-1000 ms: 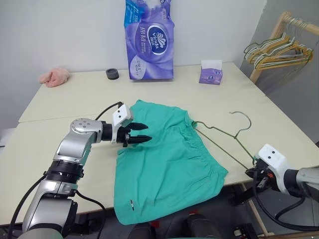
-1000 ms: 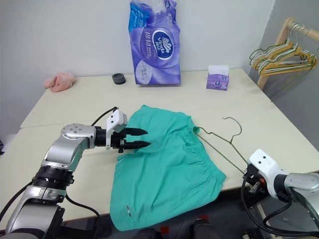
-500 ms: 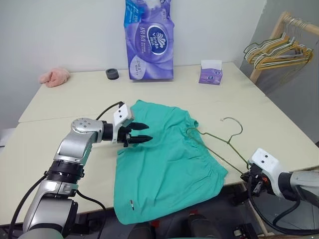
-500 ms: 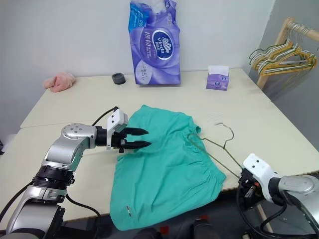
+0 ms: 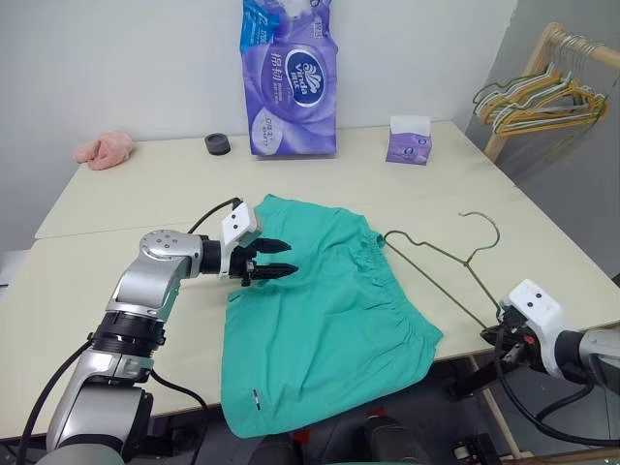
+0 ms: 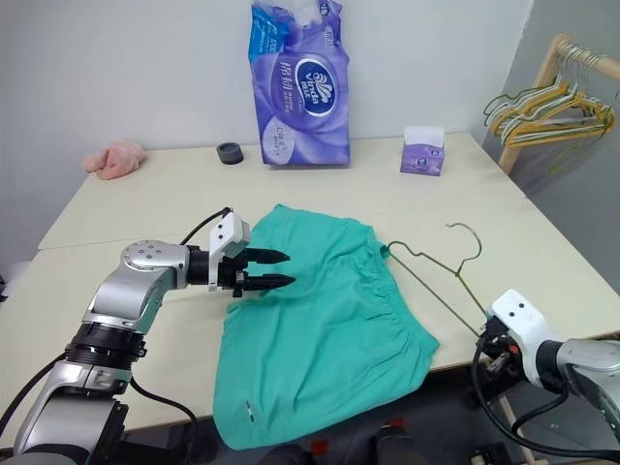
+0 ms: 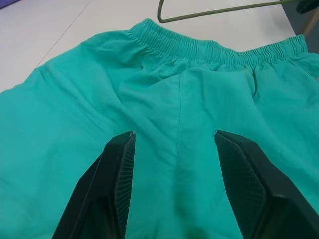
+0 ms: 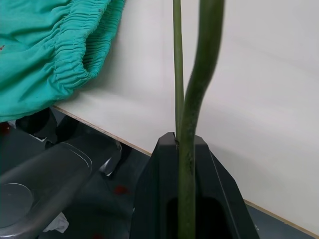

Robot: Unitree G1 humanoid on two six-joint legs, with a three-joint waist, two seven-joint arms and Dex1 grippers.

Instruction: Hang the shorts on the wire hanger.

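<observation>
Our right gripper (image 8: 185, 149) pinches the wire hanger (image 5: 441, 258) in its fingers; our left gripper (image 5: 278, 268), fingers spread, hovers over the shorts (image 5: 325, 320) on the bench (image 5: 116, 194).

L gripper (image 5: 281, 270) fingers apart, level; R gripper (image 8: 180, 144) clamped shut, angled down

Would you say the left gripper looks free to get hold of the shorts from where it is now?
Probably yes. The left gripper hovers open right over the shorts, with bare fabric between its fingers and nothing across its way; the hanger lies off beside the waistband.
</observation>
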